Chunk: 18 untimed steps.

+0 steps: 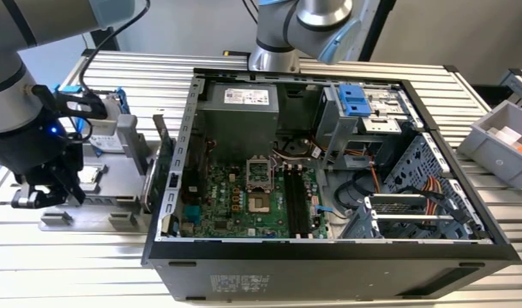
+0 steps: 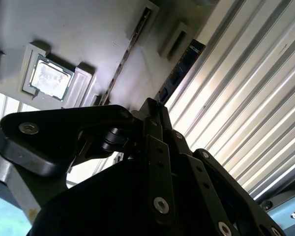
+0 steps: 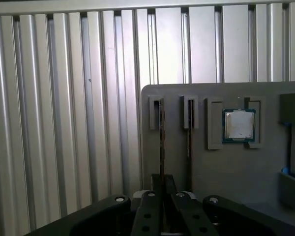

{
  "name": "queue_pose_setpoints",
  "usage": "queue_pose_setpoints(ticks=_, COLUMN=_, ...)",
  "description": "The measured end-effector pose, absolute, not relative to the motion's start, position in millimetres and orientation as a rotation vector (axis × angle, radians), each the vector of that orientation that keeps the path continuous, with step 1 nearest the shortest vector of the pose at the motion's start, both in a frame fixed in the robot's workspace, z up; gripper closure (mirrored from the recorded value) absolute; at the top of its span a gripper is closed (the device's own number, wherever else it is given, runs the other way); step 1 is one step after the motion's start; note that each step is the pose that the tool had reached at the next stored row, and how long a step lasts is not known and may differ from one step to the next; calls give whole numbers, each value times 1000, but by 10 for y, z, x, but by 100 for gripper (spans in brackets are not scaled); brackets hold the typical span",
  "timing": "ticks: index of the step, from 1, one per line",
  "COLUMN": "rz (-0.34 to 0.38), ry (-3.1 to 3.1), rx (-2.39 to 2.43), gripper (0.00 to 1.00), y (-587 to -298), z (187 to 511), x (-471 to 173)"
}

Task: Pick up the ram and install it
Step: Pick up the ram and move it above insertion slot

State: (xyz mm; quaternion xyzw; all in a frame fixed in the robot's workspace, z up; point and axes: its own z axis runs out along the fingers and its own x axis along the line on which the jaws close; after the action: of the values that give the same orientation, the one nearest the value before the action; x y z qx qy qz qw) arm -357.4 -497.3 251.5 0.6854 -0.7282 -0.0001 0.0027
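Silver chip point(image 3: 239, 125) beside upright ram point(image 3: 162, 142)

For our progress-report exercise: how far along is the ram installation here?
Done: the ram is gripped and lifted out; the motherboard slots look empty. In hand: the gripper holds the ram, which is on edge above the grey tray. Left: the ram is not yet seated.

gripper point(image 2: 151, 110) with the ram point(image 2: 184, 61), above a grey tray point(image 2: 88, 29) holding a chip point(image 2: 49, 78).
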Motion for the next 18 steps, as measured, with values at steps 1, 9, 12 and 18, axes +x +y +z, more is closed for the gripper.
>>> queue_pose_setpoints(ticks=1, rz=0, ry=-2285, rx=2148, gripper=100, y=-4973, z=2528, x=-3574)
queue_pose_setpoints(ticks=9, rz=0, ry=-2289, rx=2144, gripper=100, y=-4973, z=2612, x=-3574)
queue_pose_setpoints(ticks=12, rz=0, ry=-2289, rx=2144, gripper=100, y=-4973, z=2642, x=-3574)
queue_pose_setpoints(ticks=18, rz=0, ry=-2289, rx=2144, gripper=100, y=-4973, z=2715, x=-3574)
